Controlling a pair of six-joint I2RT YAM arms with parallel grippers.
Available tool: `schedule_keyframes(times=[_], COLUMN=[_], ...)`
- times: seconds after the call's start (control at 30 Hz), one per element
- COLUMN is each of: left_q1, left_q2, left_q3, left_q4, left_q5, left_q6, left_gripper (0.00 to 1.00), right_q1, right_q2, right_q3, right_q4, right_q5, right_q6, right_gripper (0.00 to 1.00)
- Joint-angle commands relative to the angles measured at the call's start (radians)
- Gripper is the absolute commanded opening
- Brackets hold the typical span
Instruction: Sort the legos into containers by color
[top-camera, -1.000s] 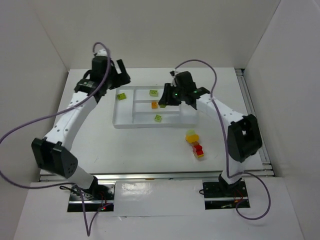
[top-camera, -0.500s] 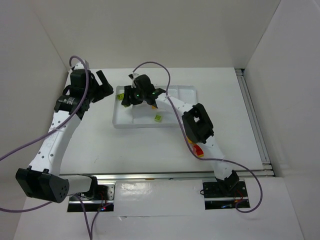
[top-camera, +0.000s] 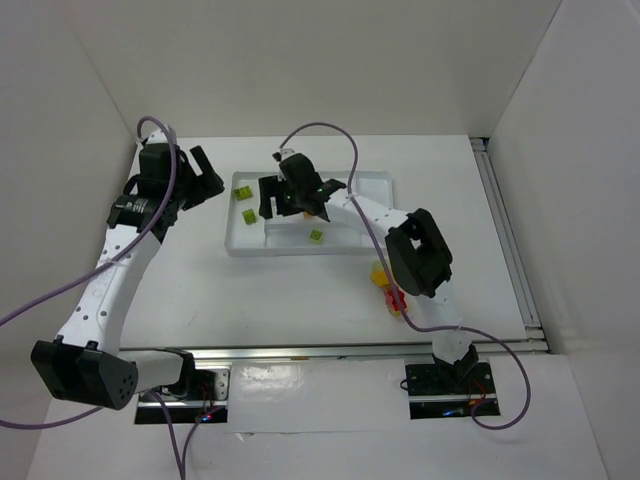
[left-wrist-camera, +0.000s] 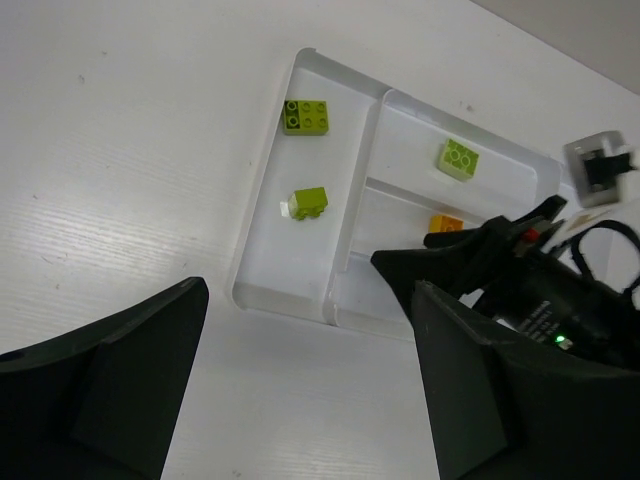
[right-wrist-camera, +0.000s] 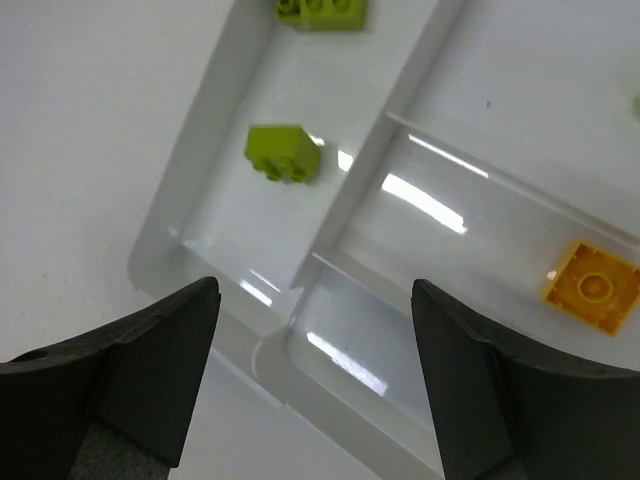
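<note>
The white tray (top-camera: 300, 251) lies mid-table. Its left compartment holds two lime green legos (top-camera: 241, 192) (top-camera: 249, 215); the left wrist view shows them as a flat one (left-wrist-camera: 307, 116) and a small one (left-wrist-camera: 310, 202). Another green lego (left-wrist-camera: 459, 159) and a yellow-orange one (left-wrist-camera: 446, 223) lie in middle sections, and one more green (top-camera: 316, 236) lies near the front. Yellow (top-camera: 380, 272) and red (top-camera: 396, 298) legos sit on the table in front of the tray's right end. My right gripper (top-camera: 283, 205) hovers open and empty over the tray's left part, near the small green lego (right-wrist-camera: 284, 152). My left gripper (top-camera: 208, 172) is open, left of the tray.
White walls close in the table at the back and both sides. A metal rail (top-camera: 505, 240) runs along the right edge. The right arm's elbow (top-camera: 420, 250) hangs over the tray's front right corner.
My right gripper swung from the tray's right part to its left compartment and opened; a second green lego now lies there. The left arm drew back to the left.
</note>
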Motion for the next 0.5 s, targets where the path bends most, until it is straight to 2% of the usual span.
schedule_keyframes(times=[0.0,0.13,0.17,0.2,0.33,0.37,0.47], left_q1=[0.014,0.014,0.014,0.014,0.014,0.014,0.014], left_q2=[-0.002,-0.002,-0.002,-0.002,-0.002,0.009,0.019], left_q3=[-0.012,-0.012,-0.012,-0.012,-0.023,-0.023,-0.033], left_q4=[0.022,0.022,0.022,0.022,0.033,0.033,0.042], left_q5=[-0.006,-0.006,-0.006,-0.006,0.005,0.015,0.037], left_q6=[0.028,0.028,0.028,0.038,0.047,0.047,0.047], left_gripper=[0.93,0.92,0.92,0.92,0.92,0.92,0.91], right_q1=[-0.009,0.0,0.001,0.001,0.022,0.033,0.033], right_q2=[-0.041,0.059,0.059,0.036,-0.108,-0.134,-0.197], right_q3=[0.0,0.185,0.186,0.171,-0.079,-0.11,-0.205], right_q4=[0.055,-0.029,-0.044,-0.055,-0.028,-0.038,-0.115], right_q5=[0.015,-0.016,0.002,0.054,0.241,0.34,0.439], right_q6=[-0.02,-0.02,-0.02,-0.008,0.054,0.067,0.121], right_gripper=[0.84,0.82,0.8,0.8,0.79,0.8,0.82])
